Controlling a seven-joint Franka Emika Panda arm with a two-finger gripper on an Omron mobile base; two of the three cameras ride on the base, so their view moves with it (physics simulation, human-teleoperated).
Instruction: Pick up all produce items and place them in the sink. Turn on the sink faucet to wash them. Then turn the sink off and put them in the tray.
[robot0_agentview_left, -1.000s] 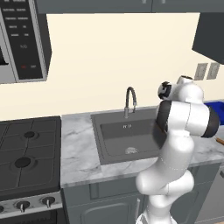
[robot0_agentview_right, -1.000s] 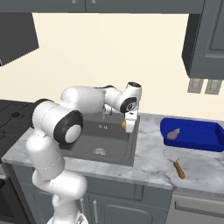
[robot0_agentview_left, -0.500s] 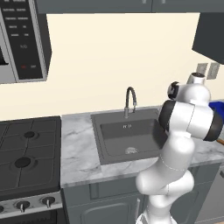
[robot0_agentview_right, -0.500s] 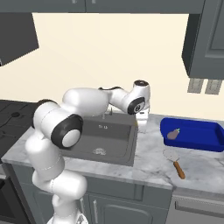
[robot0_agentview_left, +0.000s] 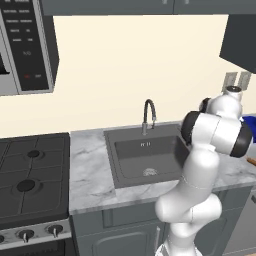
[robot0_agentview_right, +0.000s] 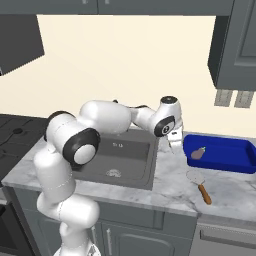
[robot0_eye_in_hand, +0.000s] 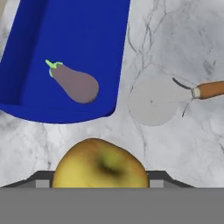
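My gripper (robot0_agentview_right: 174, 144) is shut on the round yellow fruit (robot0_eye_in_hand: 100, 162), which sits large at the bottom of the hand view between the dark fingers. It hangs over the marble counter, just short of the blue tray's (robot0_agentview_right: 226, 149) left end. The small purple eggplant (robot0_eye_in_hand: 76, 84) with its green stem lies inside the tray (robot0_eye_in_hand: 87, 26), and it appears again as the eggplant (robot0_agentview_right: 197, 153) near the tray's left end. The dark sink (robot0_agentview_left: 150, 155) lies left of the gripper, with the gooseneck faucet (robot0_agentview_left: 148, 112) behind the basin.
A pizza cutter (robot0_eye_in_hand: 153, 103) with a wooden handle (robot0_eye_in_hand: 211, 89) lies on the counter beside the tray, in front of it in the right base view (robot0_agentview_right: 198, 181). A stove (robot0_agentview_left: 30, 175) is at the far left, under a microwave (robot0_agentview_left: 25, 45).
The arm has swung right, from above the sink's right part to the counter beside the tray, carrying the yellow fruit. The eggplant has stayed in the tray.
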